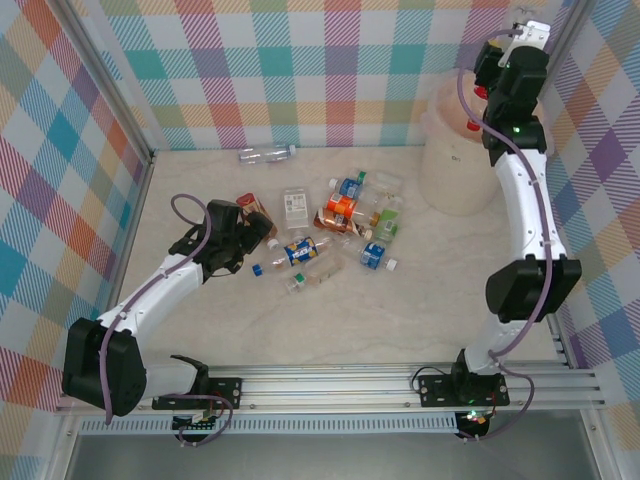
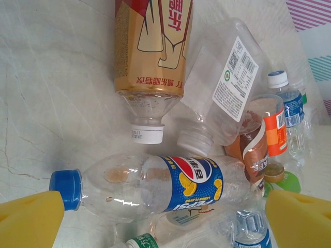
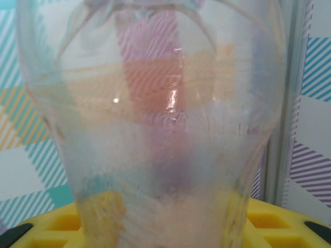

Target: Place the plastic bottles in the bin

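Right gripper (image 3: pixel 165 232) clamps a clear bottle (image 3: pixel 155 129) high by the bin (image 1: pixel 455 190), seemingly for dropping; my left gripper (image 2: pixel 165 217) hangs wide open, straddling the Pepsi bottle (image 2: pixel 170 186) to grab it.

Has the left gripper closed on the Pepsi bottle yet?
No, the left gripper is open, its yellow fingers standing wide apart, one near either end of the Pepsi bottle.

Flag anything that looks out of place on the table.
One clear bottle lies alone on its side near the back wall, well apart from the heap of bottles in the middle of the table. Nothing looks spilled.
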You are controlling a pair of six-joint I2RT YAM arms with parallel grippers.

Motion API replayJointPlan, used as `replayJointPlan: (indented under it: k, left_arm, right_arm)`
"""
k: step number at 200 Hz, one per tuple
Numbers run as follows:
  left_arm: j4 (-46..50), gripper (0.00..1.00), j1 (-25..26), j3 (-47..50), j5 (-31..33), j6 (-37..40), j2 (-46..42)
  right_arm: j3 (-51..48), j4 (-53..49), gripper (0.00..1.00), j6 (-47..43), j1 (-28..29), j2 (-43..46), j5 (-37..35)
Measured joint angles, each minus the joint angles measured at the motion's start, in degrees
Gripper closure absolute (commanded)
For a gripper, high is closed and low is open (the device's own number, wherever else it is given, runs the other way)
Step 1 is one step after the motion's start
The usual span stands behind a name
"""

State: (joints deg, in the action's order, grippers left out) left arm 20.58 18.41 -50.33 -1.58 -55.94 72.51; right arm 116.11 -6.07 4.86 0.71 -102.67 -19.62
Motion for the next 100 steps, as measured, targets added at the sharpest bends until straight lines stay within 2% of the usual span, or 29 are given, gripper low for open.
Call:
replayJointPlan:
  k: [52, 100]
  left_arm:
    - [0.46, 0.00, 0.00, 0.00, 0.52, 0.02, 0.00]
    - [0.90, 0.00, 0.00, 0.00, 0.74, 0.09, 0.00]
  right_arm:
    - [7.48, -5.33, 0.52, -2.51, -0.66, -9.09, 0.22]
    - [11.17, -12.83, 0.51, -1.49, -3.98, -13.97, 6.01]
